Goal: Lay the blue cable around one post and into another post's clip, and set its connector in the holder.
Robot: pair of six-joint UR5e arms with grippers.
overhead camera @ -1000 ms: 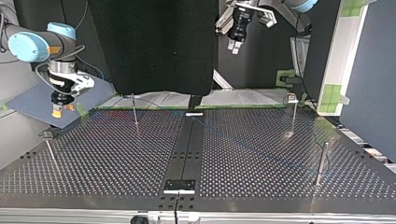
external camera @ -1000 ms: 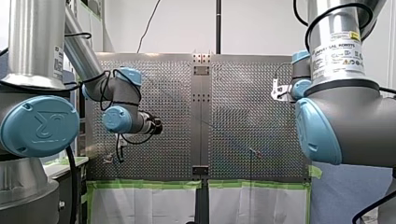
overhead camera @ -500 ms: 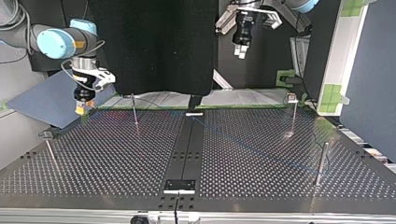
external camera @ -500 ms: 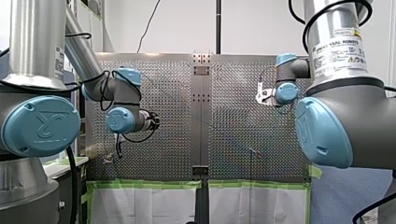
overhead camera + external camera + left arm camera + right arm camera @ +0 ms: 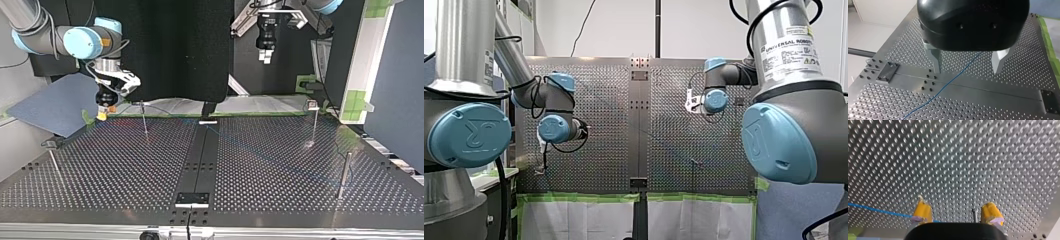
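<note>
At the top view's left, the right gripper point(image 5: 102, 114) hangs high over the perforated table's point(image 5: 115, 175) far edge, beside a thin post point(image 5: 144, 122). Its yellow pads point(image 5: 922, 210) are wide apart and empty. The blue cable point(image 5: 948, 83) lies loose across the table's middle, ungrasped. Further right, the left gripper point(image 5: 264, 55) hovers high, its metal fingers point(image 5: 934, 58) spread and empty. This looks like the approach step. Next, one claw must descend and pinch the cable.
</note>
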